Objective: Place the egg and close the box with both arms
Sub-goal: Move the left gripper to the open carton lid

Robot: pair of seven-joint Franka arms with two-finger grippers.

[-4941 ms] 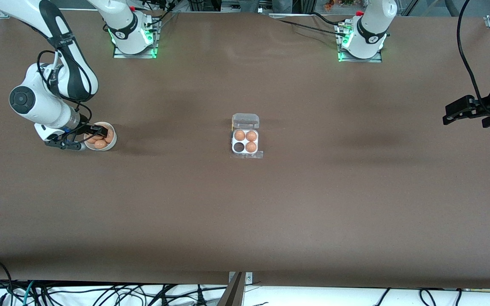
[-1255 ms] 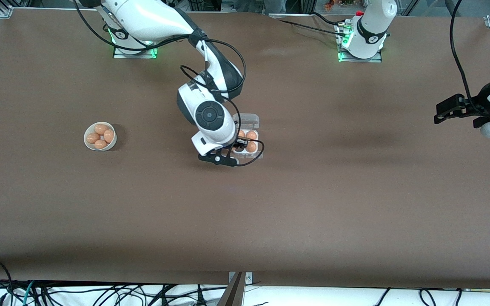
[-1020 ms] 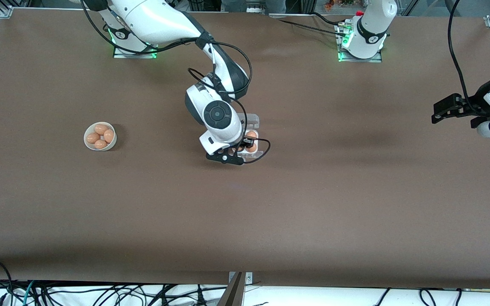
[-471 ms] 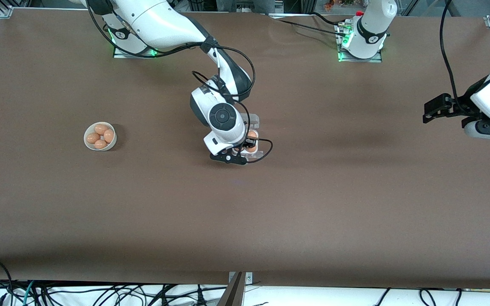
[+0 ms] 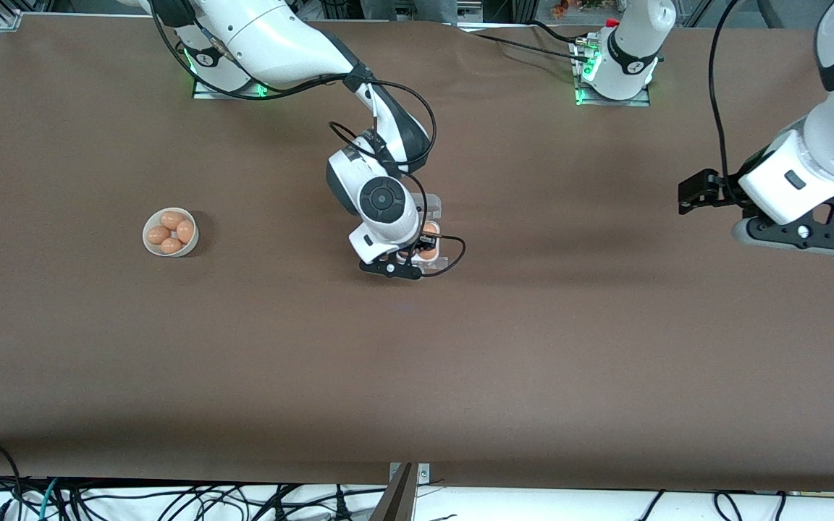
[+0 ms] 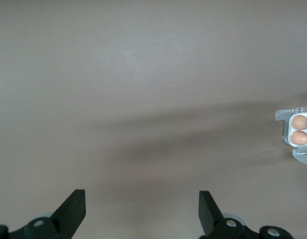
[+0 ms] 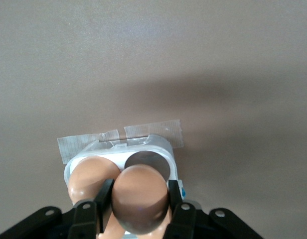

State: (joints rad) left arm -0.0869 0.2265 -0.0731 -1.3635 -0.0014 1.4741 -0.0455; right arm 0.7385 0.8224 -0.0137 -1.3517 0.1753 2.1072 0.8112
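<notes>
Since a moment ago the right gripper (image 7: 138,211), pinching the egg (image 7: 140,198), has settled over the mid-desk box (image 7: 161,149), while the spread left gripper (image 6: 141,214) swung inward; off-centre release could crack it on the rim.

The right arm (image 5: 381,210) hides most of the box (image 5: 432,255)

Right gripper (image 7: 139,211) fingers clamped on a load, left gripper (image 6: 142,215) fingers spread, hovering

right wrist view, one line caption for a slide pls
Right gripper holds a smooth orange-brown egg over the empty cell of the clear-plastic egg box on the brown table.
</notes>
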